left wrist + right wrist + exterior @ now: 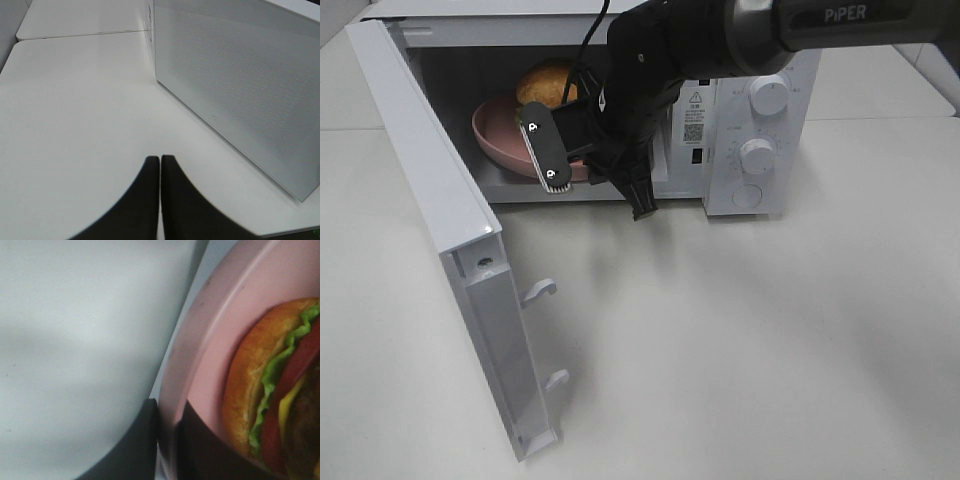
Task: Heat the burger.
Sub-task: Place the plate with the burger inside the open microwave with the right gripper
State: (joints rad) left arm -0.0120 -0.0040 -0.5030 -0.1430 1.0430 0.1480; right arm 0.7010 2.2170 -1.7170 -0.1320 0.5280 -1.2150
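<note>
The burger (544, 84) sits on a pink plate (496, 132) inside the microwave (775, 60), towards the back of the cavity. The microwave's door (425, 190) is swung wide open. From above only the burger's smooth golden-brown bun and a bit of green lettuce show, and the right arm hides the rest. The right wrist view shows the layers from the side: orange-brown bun (245, 375), then ruffled green lettuce, red tomato, a strip of yellow cheese and a dark patty.

The burger is round, so it has no clear long axis across the plate. Its domed bun faces up in the high view, so the stack appears to stand upright.

The right end effector (167, 437) reaches into the microwave's opening. One dark finger (142, 450) is outside the plate's rim and the other is inside it, with the rim pinched between them. It grips the plate and is not touching the burger.

The left end effector (160, 200) is out beside the microwave, near a perforated white outer panel (240, 90). Its two dark fingers are pressed together with nothing between them, above the white tabletop (75, 125). It does not show in the high view.

Two round knobs (770, 97) sit on the microwave's front panel, on the side away from the door.
</note>
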